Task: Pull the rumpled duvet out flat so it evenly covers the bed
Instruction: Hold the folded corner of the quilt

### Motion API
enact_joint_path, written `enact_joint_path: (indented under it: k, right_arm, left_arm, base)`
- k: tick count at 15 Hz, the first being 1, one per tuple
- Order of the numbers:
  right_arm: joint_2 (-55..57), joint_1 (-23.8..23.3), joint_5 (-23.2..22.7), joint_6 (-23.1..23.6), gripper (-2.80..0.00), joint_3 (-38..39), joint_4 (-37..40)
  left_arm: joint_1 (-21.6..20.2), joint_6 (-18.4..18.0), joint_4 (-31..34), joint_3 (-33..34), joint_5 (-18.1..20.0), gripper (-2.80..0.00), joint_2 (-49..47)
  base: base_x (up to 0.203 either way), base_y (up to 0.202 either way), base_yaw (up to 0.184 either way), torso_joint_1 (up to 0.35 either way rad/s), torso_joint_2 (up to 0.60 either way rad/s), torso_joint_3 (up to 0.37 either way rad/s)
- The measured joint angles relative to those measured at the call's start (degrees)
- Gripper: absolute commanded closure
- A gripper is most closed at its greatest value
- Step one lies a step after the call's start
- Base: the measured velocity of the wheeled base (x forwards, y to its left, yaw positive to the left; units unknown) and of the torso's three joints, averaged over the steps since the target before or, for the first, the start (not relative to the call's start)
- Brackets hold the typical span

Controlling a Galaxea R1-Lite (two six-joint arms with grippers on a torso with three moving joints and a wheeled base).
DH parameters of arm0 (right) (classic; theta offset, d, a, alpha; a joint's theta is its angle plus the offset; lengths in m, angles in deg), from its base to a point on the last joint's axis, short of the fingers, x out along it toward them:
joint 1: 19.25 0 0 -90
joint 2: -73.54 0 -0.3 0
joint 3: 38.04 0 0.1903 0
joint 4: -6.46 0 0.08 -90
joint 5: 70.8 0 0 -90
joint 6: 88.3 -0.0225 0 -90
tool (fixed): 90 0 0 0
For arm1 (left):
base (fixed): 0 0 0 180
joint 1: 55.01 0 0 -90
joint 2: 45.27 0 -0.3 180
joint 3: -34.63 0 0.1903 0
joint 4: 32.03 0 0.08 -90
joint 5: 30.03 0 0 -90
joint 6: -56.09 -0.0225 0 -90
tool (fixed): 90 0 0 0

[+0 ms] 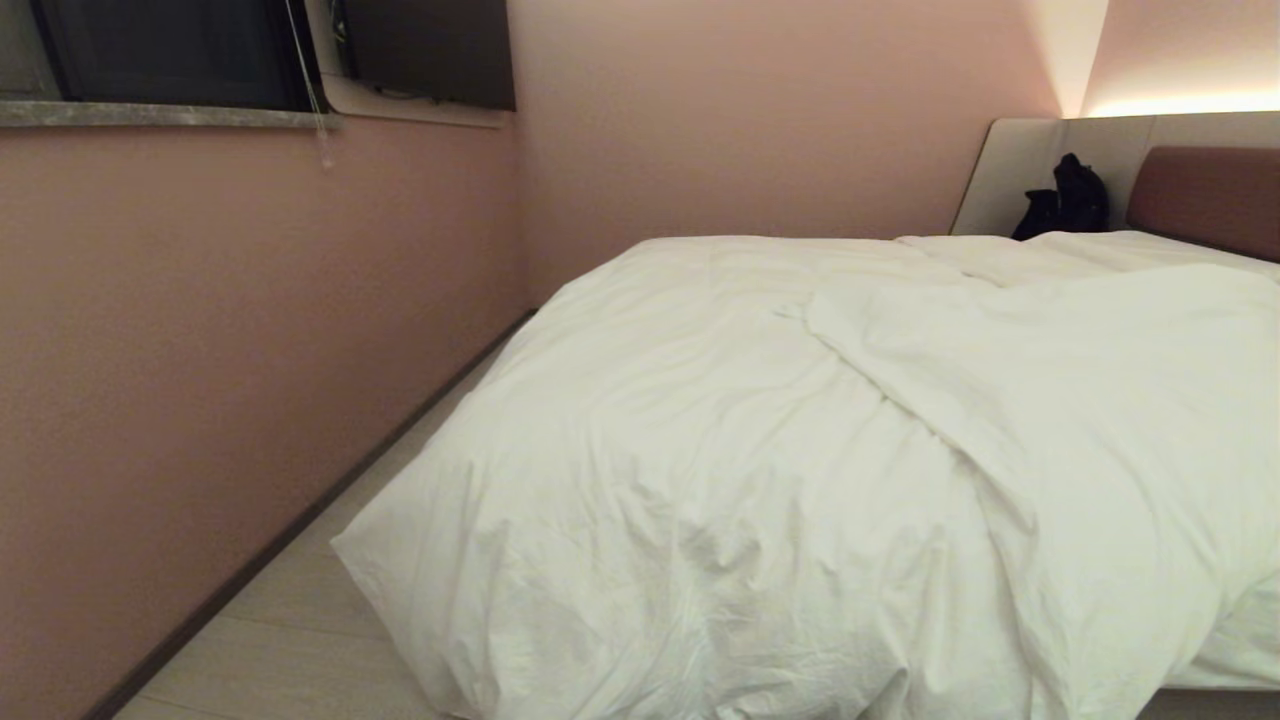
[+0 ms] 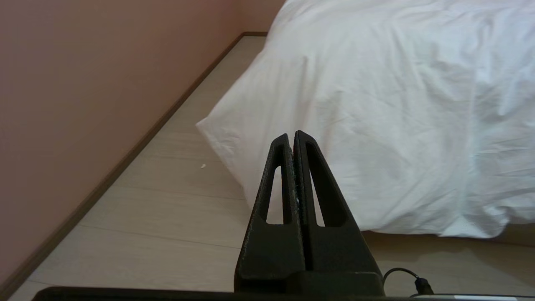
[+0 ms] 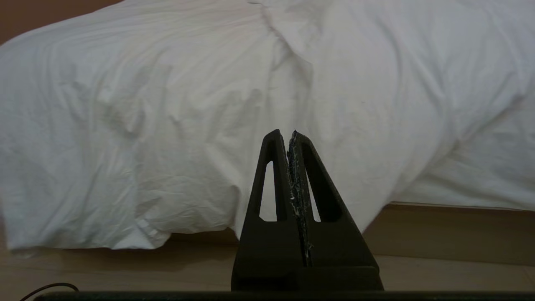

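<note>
left gripper (image 2: 294, 134) closed and empty, rumpled duvet (image 1: 800, 450) over bed (image 1: 1205, 195)

Dim, warm indoor light; bright glow from a strip above the headboard (image 1: 1210, 200) at the far right corner. Soft shadow under the duvet (image 3: 167, 104) edge. Sharp throughout, no glare.

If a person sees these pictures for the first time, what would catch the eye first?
First, the big white duvet: it lies rumpled over the bed, one layer folded across the right side, its near corner hanging toward the floor. Next, a black object by the headboard. Both shut tools, left and right, hold nothing.
</note>
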Motion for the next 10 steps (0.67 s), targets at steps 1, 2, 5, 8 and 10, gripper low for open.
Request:
enact_joint_path:
  k: [1, 2, 5, 8, 10]
  right_arm:
    - [0.0, 0.05, 0.02, 0.0, 0.0, 0.0, -0.02]
    - [0.0, 0.05, 0.02, 0.0, 0.0, 0.0, -0.04]
    - [0.0, 0.05, -0.02, 0.0, 0.0, 0.0, -0.05]
    - [0.0, 0.0, 0.02, 0.0, 0.0, 0.0, -0.05]
    - [0.0, 0.05, 0.0, 0.0, 0.0, 0.0, -0.05]
  left_arm:
    - [0.0, -0.04, -0.01, 0.0, -0.01, 0.0, 0.0]
    - [-0.02, -0.09, -0.06, 0.0, -0.02, 0.0, 0.0]
    - [0.0, -0.11, -0.04, 0.0, 0.02, 0.0, 0.02]
    - [-0.02, 0.07, -0.11, 0.0, 0.02, 0.0, 0.02]
    - [-0.02, 0.0, -0.11, 0.0, 0.05, 0.0, 0.02]
  base:
    - [0.0, -0.194, 0.001, 0.004, 0.0, 0.005]
    - [0.0, -0.193, 0.0, 0.0, 0.0, 0.0]
    - [0.0, -0.198, 0.002, 0.003, 0.0, 0.004]
    - [0.0, -0.192, 0.001, 0.002, 0.0, 0.003]
    - [0.0, -0.195, 0.0, 0.002, 0.0, 0.002]
